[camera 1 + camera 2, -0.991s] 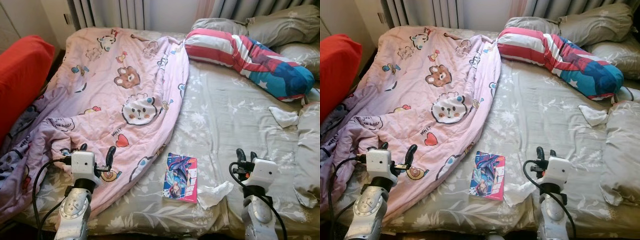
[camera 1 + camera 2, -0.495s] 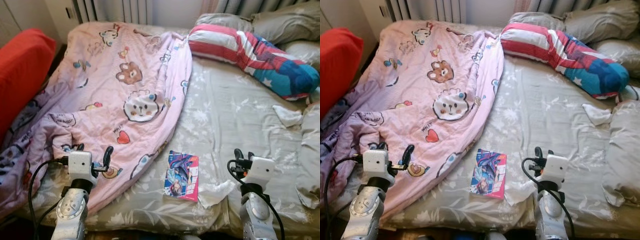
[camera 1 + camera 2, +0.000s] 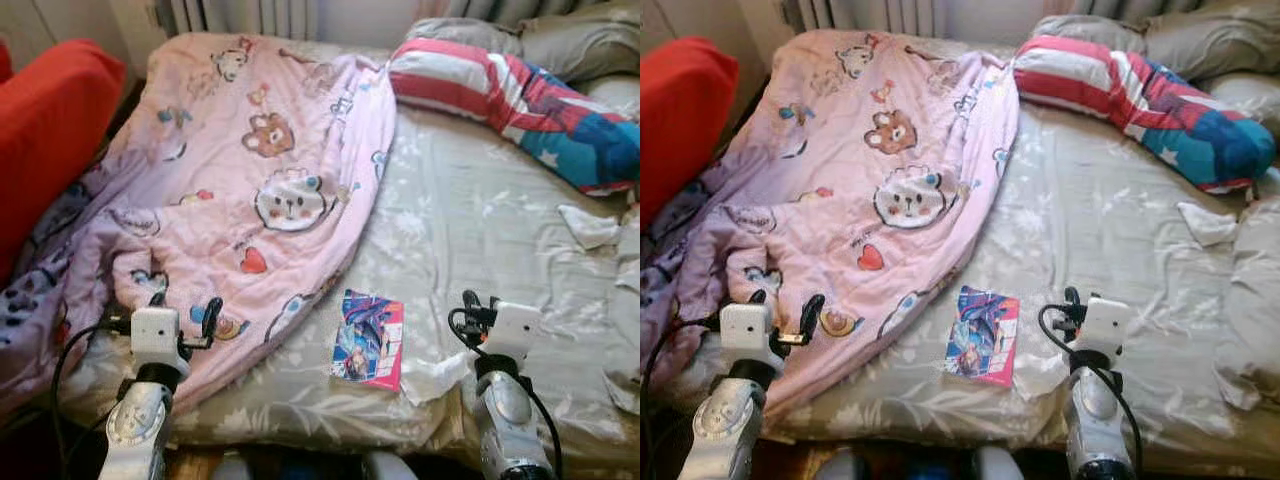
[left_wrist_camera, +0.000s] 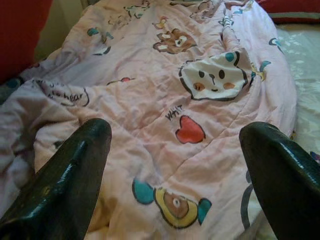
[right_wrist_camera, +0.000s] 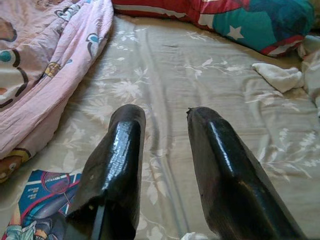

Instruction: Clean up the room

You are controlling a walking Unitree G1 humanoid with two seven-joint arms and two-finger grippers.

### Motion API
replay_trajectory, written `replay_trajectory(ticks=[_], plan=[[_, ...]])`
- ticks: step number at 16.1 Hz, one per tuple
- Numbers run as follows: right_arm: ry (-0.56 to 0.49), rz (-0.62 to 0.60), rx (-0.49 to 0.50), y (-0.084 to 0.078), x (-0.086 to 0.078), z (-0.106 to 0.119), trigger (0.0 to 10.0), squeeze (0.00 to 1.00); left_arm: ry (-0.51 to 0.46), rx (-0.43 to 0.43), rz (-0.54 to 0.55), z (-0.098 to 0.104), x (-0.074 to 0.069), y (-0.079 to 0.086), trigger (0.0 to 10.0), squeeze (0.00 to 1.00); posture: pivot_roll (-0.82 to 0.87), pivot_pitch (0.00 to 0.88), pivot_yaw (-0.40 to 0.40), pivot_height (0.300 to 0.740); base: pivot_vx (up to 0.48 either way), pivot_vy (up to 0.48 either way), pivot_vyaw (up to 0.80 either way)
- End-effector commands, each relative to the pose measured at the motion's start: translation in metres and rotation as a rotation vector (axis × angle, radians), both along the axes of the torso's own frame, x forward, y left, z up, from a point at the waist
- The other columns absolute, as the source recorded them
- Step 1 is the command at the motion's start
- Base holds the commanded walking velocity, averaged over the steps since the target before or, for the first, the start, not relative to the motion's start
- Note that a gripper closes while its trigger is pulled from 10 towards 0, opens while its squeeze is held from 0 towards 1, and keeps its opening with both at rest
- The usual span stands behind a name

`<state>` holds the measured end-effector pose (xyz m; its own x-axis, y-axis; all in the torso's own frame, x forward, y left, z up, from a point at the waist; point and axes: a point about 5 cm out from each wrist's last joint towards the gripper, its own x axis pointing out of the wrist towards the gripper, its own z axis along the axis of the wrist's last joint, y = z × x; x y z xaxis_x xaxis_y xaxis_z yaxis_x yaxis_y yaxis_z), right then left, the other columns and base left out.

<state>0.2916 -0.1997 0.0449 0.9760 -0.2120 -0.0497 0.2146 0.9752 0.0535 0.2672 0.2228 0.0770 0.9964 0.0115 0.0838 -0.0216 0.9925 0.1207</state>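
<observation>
From the head, the left claw [image 3: 183, 312] hangs wide open and empty over the pink blanket [image 3: 260, 190]. The book [image 3: 368, 339] lies lengthwise between both arms. At the right wrist, the right claw [image 5: 162, 150] gapes slightly, empty, crumpled tissue nearest.

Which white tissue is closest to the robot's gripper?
The crumpled tissue at the bed's front edge, beside the book and touching-close to the right gripper. The other tissue lies far off by the pillows.

I'm looking down at a bed [image 3: 480, 230] in a grey floral sheet, grey pillows [image 3: 570, 40] at its head, curtains [image 3: 245, 14] behind, red furniture [image 3: 45, 140] alongside, soft daylight.
</observation>
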Motion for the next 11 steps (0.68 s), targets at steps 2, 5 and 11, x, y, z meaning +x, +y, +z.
replay_trajectory(ticks=[2,5,11], plan=[[0.051,-0.012,-0.009,-0.001,-0.004,-0.01,10.0,0.0,0.028,0.005,0.001,-0.004,-0.004,0.0,10.0,0.0,0.18,0.232,-0.064,0.638,0.0,0.0,0.0],[0.075,-0.002,0.003,0.002,-0.002,-0.013,10.0,0.0,0.041,0.004,-0.004,-0.005,-0.005,0.0,10.0,0.0,0.19,0.236,-0.064,0.638,0.0,0.0,0.0],[0.183,0.019,0.041,0.009,-0.004,-0.028,10.0,0.0,0.054,-0.002,-0.033,-0.006,-0.007,-0.005,10.0,0.0,0.19,0.244,-0.062,0.638,0.0,0.0,0.0]])
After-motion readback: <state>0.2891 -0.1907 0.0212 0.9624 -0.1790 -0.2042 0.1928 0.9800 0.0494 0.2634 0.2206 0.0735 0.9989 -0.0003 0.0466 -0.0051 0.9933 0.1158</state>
